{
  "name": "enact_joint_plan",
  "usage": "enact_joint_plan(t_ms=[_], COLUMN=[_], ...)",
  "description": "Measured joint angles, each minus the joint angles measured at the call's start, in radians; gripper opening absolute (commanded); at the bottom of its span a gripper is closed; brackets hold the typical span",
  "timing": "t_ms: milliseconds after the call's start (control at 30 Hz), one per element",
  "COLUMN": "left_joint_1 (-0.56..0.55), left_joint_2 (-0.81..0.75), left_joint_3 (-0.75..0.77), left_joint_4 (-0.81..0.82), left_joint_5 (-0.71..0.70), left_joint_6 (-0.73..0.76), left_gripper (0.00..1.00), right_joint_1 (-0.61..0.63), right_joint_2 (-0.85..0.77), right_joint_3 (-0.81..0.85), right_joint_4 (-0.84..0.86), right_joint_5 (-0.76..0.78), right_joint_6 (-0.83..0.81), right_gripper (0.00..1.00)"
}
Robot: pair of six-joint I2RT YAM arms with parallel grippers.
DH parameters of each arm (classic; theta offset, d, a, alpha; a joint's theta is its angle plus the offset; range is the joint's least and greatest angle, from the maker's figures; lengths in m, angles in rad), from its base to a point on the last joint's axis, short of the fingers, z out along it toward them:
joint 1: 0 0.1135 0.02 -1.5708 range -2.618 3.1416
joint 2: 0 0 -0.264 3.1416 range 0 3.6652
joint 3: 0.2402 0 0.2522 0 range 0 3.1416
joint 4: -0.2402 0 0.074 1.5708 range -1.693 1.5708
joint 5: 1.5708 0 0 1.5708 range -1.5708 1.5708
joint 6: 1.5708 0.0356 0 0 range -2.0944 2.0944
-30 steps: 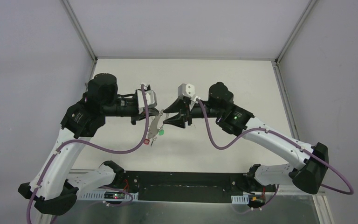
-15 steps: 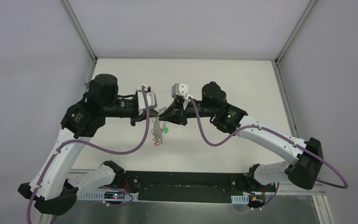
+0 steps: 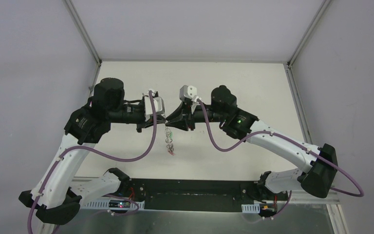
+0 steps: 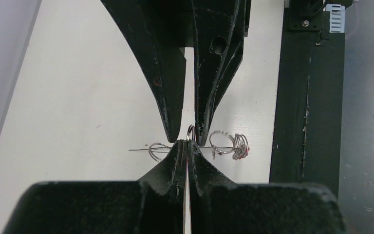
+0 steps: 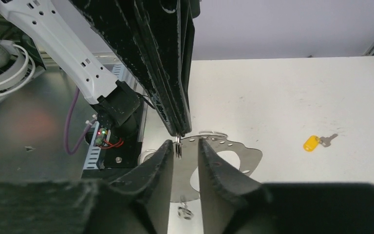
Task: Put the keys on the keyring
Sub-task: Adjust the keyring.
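Keyring [image 5: 246, 153] aloft over the tabletop [image 5: 297, 97]
My left gripper [image 4: 186, 146] clamps the keyring; my right gripper [image 5: 185, 142] gapes round a small ring [image 5: 177, 141], which may slip if I close off-centre

White table [image 3: 253, 83]; pale grey walls [image 3: 29, 58]; aluminium corner posts [image 3: 84, 31]; coiled white cable [image 5: 0, 58], off the table's edge.

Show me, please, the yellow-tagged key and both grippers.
yellow-tagged key [image 5: 311, 143], right wrist view, on its yellow tag.
left gripper [image 4: 187, 144], left wrist view, at its closed fingertips.
right gripper [image 5: 185, 145], right wrist view, between its fingertips.
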Motion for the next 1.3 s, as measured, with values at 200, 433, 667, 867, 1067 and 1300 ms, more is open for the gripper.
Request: enact_joint_plan(t_ms=[200,433,667,867,1067,1300], left_joint_1=[0.001,0.0,0.0,0.0,0.0,0.0], left_joint_2=[-0.002,-0.026,-0.185,-0.35,-0.375,-0.367], left_joint_3=[-0.011,-0.042,-0.23,-0.441,-0.513,-0.579], left_joint_4=[0.0,0.034,0.246,0.541,0.756,0.939], left_joint_5=[-0.003,0.004,0.019,0.017,0.031,0.054], left_joint_6=[0.002,-0.007,-0.124,-0.319,-0.464,-0.573], left_gripper=[0.0,0.32,0.47,0.45,0.35,0.24], right_joint_1=[0.001,0.001,0.0,-0.007,-0.037,-0.08], right_joint_2=[0.0,-0.004,-0.054,-0.118,-0.126,-0.111], right_joint_3=[0.0,0.0,-0.058,-0.187,-0.257,-0.283], right_joint_4=[-0.003,-0.015,0.027,0.214,0.41,0.653], right_joint_5=[-0.004,0.001,0.015,-0.002,-0.047,-0.112], right_joint_6=[0.012,0.008,0.011,0.04,0.137,0.272], right_gripper=[0.0,0.0,0.0,0.0,0.0,0.0])
